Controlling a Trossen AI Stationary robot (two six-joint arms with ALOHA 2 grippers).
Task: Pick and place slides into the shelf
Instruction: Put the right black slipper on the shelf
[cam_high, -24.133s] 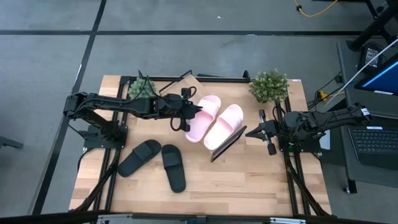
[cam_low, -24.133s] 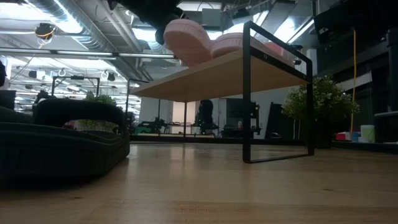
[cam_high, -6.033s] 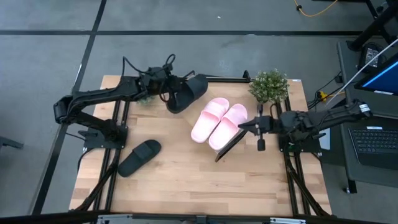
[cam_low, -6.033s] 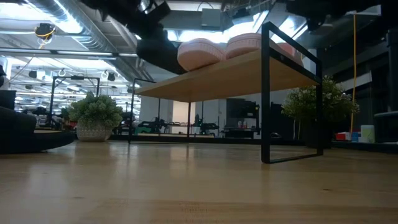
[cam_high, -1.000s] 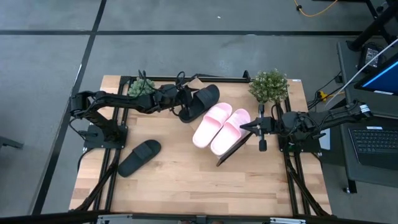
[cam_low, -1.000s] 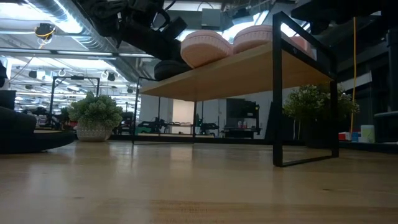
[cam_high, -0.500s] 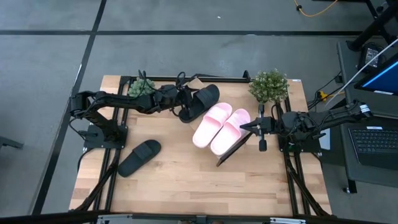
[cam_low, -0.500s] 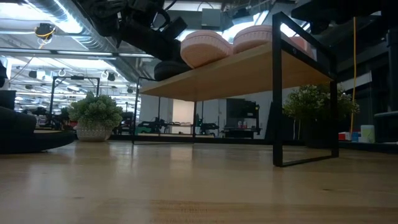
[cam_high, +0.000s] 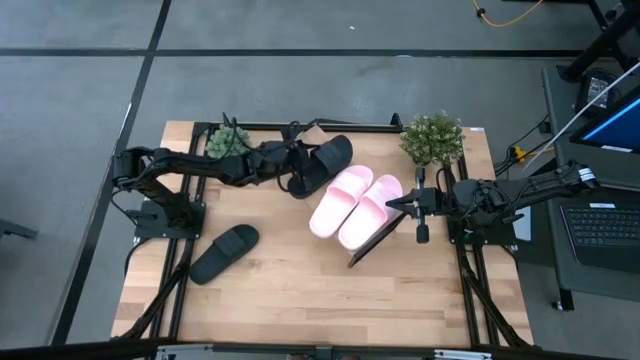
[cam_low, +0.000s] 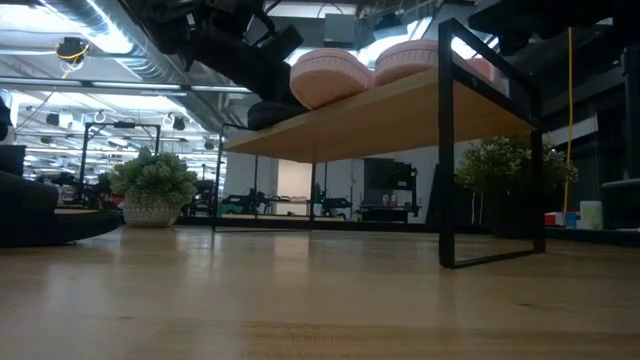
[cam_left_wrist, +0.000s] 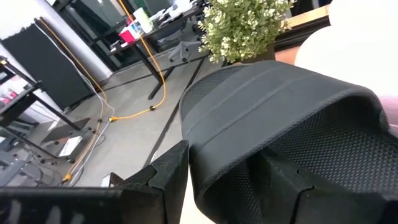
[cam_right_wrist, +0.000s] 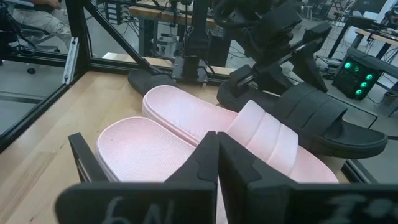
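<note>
A: Checking the left hand first: spread or pinching?

B: Spread, one finger on each side of the strap of the first black slide. Cannot tell whether pressing on it or just clear.

A: And where for that slide?

B: Up on the shelf, just beside the pink pair. Lies diagonally, long axis from the hand toward the back-right corner of the bench. Strap end toward that corner, bare sole end away from it, by the looks.

A: Right hand?

B: Pressed together, pinching nothing visible. Waits by the shelf's end nearer the right edge of the bench, close to the pink pair.

A: So, what to do yet?

B: Probably only the other black slide. Sits flat on the bench, well apart from the shelf, toward the front-left corner from the left hand. Much nearer the left arm than the right.

A: Axis there?

B: Diagonal as well, front-left to back-right, roughly parallel to the one on the shelf. Toe end: cannot tell.

A: Meaning for the next move?

B: Likely backing off the strap, swinging toward the front-left corner, then coming down across that strap, square to the diagonal.
</note>
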